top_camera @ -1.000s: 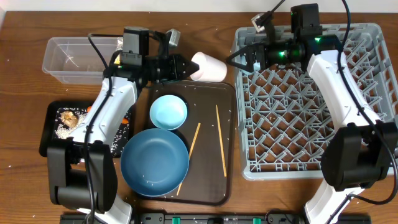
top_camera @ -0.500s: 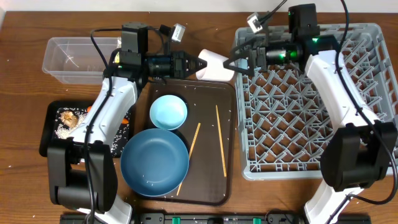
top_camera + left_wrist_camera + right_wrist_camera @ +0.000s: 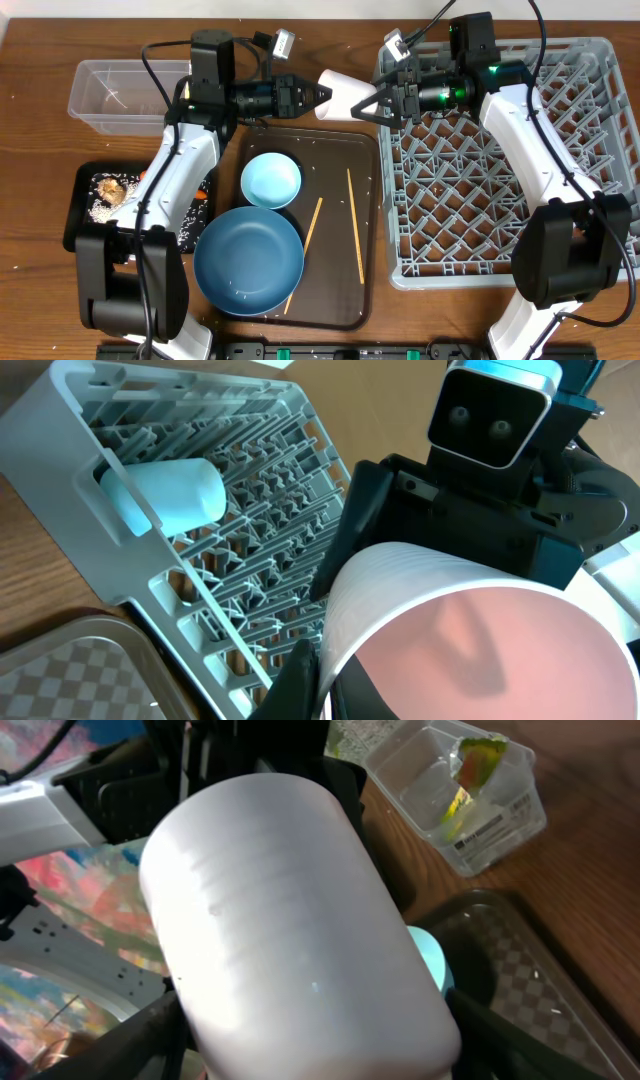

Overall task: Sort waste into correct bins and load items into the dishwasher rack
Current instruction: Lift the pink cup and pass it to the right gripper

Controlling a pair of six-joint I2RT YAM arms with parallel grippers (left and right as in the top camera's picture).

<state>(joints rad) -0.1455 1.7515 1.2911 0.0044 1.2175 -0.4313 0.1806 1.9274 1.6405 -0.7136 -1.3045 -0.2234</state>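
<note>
The white cup (image 3: 343, 95) hangs in the air between the arms, left of the dishwasher rack (image 3: 500, 170). My left gripper (image 3: 318, 95) is shut on its rim (image 3: 470, 640), one finger inside and one outside (image 3: 325, 670). My right gripper (image 3: 376, 103) is open with a finger on each side of the cup's base (image 3: 290, 920). The light-blue cup (image 3: 165, 495) lies in the rack's corner. The dark-blue plate (image 3: 248, 258), the light-blue bowl (image 3: 270, 180) and two chopsticks (image 3: 355, 225) lie on the brown serving tray (image 3: 340, 290).
The clear tub (image 3: 110, 95) at the back left holds the yellow-green wrapper (image 3: 470, 765). The black tray (image 3: 80, 215) at the left holds rice and a brown lump (image 3: 110, 190). Both arms cross over the back of the table.
My left gripper carried the white cup to the right and a little back. My right gripper moved left to meet it, and its fingers now straddle the cup's base.
</note>
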